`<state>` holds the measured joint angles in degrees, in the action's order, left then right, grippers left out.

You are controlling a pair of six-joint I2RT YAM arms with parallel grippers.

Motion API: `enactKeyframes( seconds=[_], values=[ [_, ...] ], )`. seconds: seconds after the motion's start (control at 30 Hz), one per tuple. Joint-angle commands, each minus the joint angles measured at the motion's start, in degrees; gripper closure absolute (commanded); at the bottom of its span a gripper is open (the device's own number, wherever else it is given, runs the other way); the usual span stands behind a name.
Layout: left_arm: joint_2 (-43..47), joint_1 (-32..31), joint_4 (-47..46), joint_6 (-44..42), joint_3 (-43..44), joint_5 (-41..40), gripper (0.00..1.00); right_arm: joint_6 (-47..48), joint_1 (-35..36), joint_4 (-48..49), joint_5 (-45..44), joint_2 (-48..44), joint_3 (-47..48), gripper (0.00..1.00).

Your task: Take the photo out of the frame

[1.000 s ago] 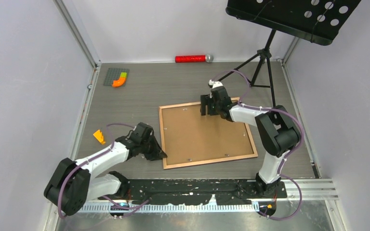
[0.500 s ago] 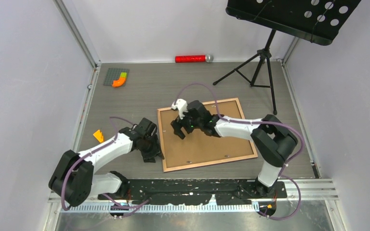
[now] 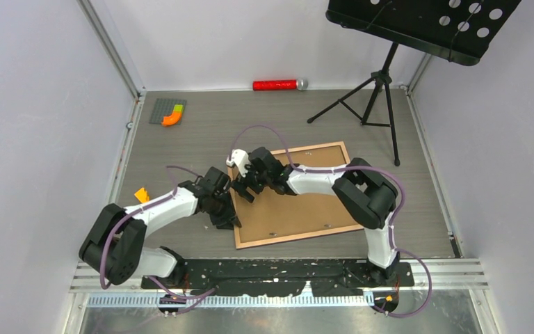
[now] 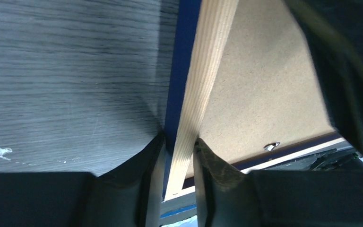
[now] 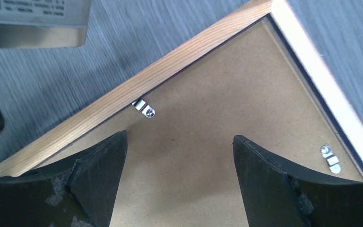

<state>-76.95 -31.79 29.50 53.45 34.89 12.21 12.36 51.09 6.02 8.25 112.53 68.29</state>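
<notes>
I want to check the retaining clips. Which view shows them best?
Right wrist: two clips show large and sharp beside the frame rails. Left wrist shows one small clip; top external shows only tiny specks.

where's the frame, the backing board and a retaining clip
frame point(image 3: 302, 232): top external view, near wooden rail
backing board point(image 3: 306, 205): top external view, bare brown middle
retaining clip point(image 5: 144, 108): right wrist view, metal tab by the rail

**Top view.** Centre: the frame point(image 3: 299, 195) lies back up, flat on the table point(image 3: 201, 132). The left gripper point(image 3: 225, 214) sits astride its left rail, and the right gripper point(image 3: 245, 188) is over its upper-left corner. Upper right: music stand point(image 3: 382, 76). Top centre, by the back wall: tube point(image 3: 276, 85). Upper left: baseplate point(image 3: 165, 111). Left of the frame: small wedge point(image 3: 142, 197).
</notes>
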Motion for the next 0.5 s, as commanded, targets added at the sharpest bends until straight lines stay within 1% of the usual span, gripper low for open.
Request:
enactKeyframes(
  seconds=[0.0,0.17,0.23,0.3,0.4,0.43,0.47],
  values=[
    [-3.19,0.06,0.39,-2.36,-1.41,-4.82,0.75,4.12,2.28,-2.02,-2.14,2.27,3.44,0.13],
    [-4.56,0.06,-0.87,-2.80,-2.86,-3.78,0.83,0.75,2.74,-0.38,-3.43,4.31,4.56,0.14],
    [-5.04,0.09,-1.03,-3.18,-3.03,-3.60,0.87,-2.06,2.85,-0.13,-6.59,5.59,6.21,0.15],
    [-5.26,0.06,-0.82,-3.63,-3.23,-3.67,0.91,-4.81,2.86,-0.29,-13.70,7.40,7.66,0.17],
    [-5.00,0.07,-0.77,-4.29,-3.77,-3.34,0.93,-9.92,2.90,-1.11,-19.72,9.16,9.55,0.21],
    [-5.00,0.06,-0.76,-4.60,-3.96,-3.38,0.94,-11.64,2.84,-1.41,-21.97,9.96,10.45,0.27],
    [-5.10,0.06,-0.46,-4.84,-4.00,-3.39,0.95,-12.84,2.85,-1.56,-22.85,10.28,10.94,0.29]
  ],
)
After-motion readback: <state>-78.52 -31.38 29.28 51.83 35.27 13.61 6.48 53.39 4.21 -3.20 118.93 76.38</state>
